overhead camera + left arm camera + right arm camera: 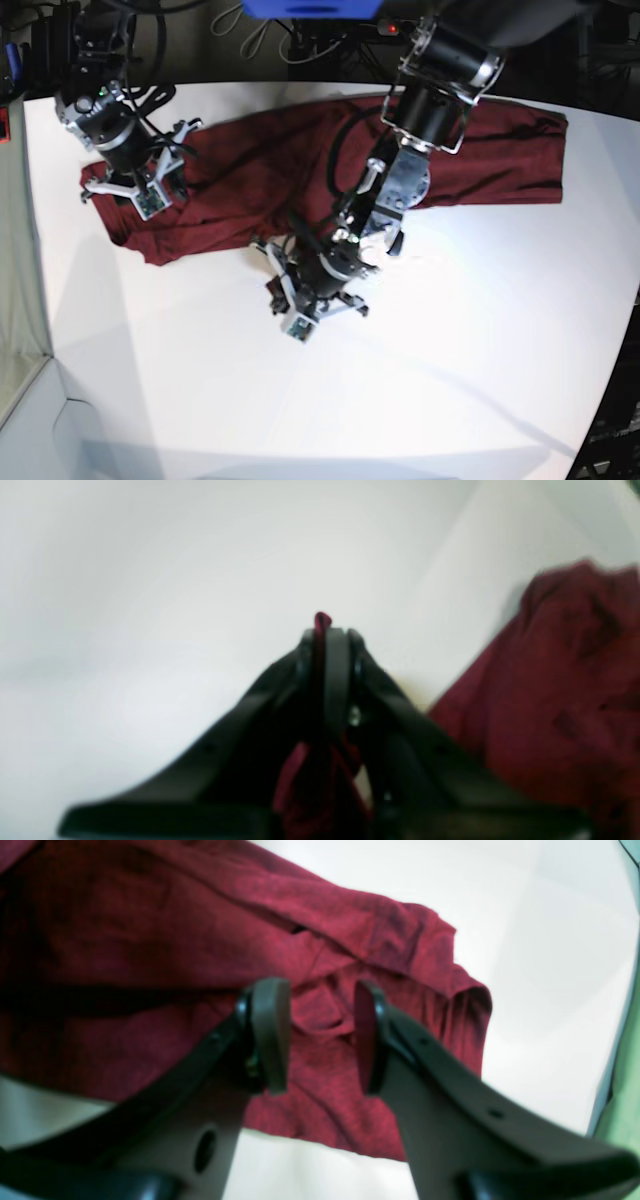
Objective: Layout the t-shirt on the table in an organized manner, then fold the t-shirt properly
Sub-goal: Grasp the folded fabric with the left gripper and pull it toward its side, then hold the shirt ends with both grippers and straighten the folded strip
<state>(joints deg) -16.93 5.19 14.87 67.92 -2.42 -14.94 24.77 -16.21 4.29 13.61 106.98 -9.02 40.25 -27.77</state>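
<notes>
The table [480, 340] is the biggest thing here: white, matte, with a curved edge at the near right side, most of its front half bare. Across the far half lies the t-shirt [300, 160], dark red, stretched in a long rumpled band from the left side to the far right, w/ a flatter stretch at the right end and bunched folds at the left. A tongue of the cloth reaches down toward the table's middle.

The left arm (on the right in the base view) comes down from the top and bends low over the middle of the table. Its left gripper [325, 630] has the jaws pressed together on a thin fold of the t-shirt; in the wrist view a sliver of red pokes out past the tips and more cloth hangs below btwn the fingers. The pinched bit sits at the shirt's lower edge, near the table's middle.

The right gripper [320, 1035] is over the shirt's left, bunched end. Its jaws stand apart, roughly halfway, w/ crumpled fabric seen in the gap beyond them. The tips don't touch the cloth.
</notes>
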